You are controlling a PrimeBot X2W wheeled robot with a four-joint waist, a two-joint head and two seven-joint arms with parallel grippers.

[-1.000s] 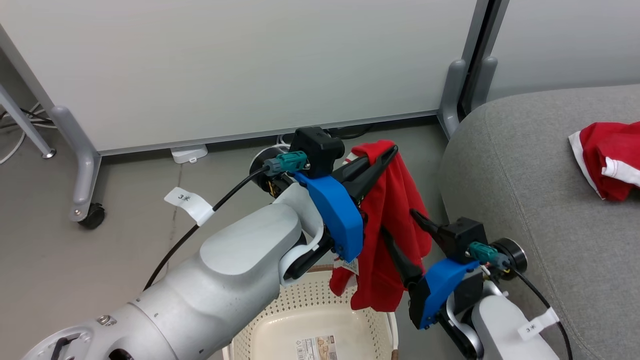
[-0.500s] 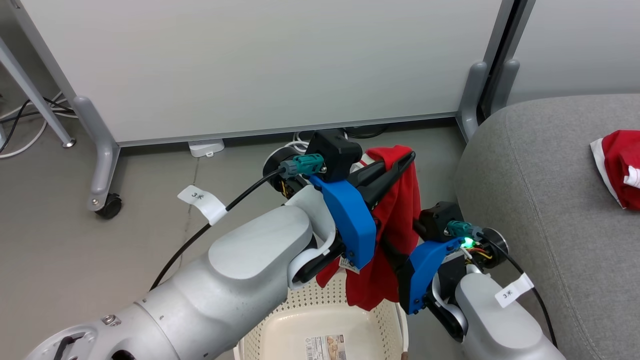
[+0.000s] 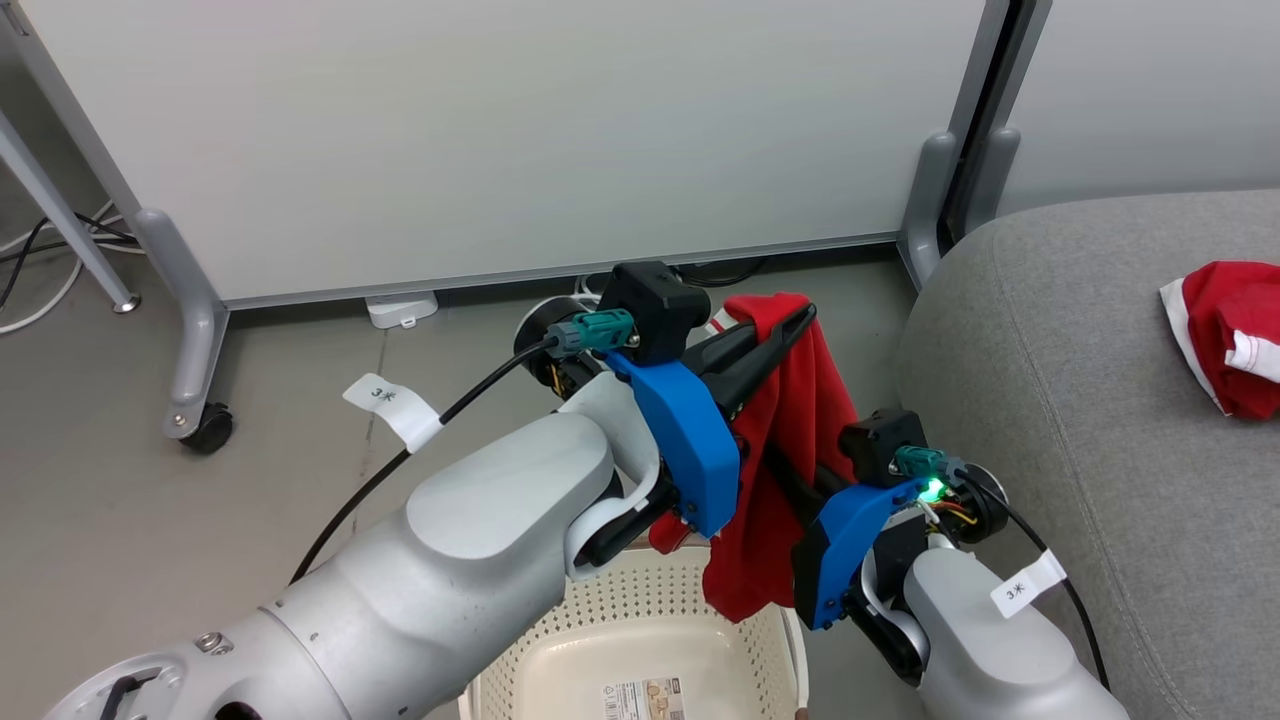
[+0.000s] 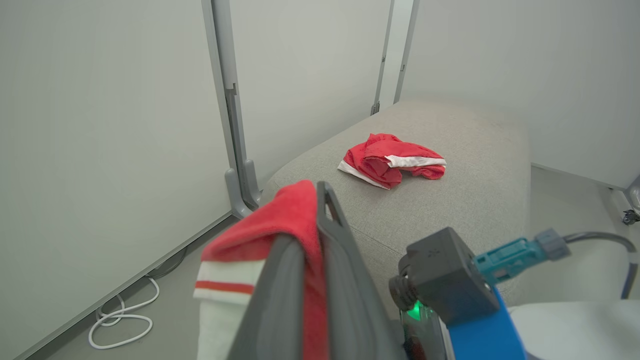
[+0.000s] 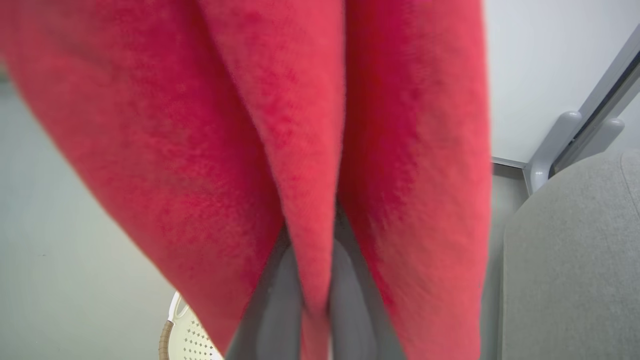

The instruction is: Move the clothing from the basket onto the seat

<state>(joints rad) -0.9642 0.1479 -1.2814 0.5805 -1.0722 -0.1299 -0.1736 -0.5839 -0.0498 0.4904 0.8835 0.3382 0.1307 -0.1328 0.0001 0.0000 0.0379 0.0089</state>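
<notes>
- Left gripper [image 3: 795, 322]: fingers pressed together, pinching the top of the red garment [image 3: 815, 400], which hangs above the basket [image 3: 630, 597].
- Right gripper [image 5: 312, 250]: fingers clamped on a lower fold, tips buried in cloth.
- Second garment [image 3: 1225, 335]: lies on the seat [image 3: 1050, 400], cut off at the frame edge.

Head view: left gripper [image 3: 795, 322] points two o'clock, right gripper [image 5: 311, 285] eleven — both clamped tight on the clothing [image 3: 805, 420].

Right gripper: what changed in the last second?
The right gripper, open beside the hanging red garment before, moved in and shut on a fold of it. Unchanged: the left gripper stays clamped on the garment's top, above the basket; the other red garment lies on the seat. The camera shifted slightly.
</notes>
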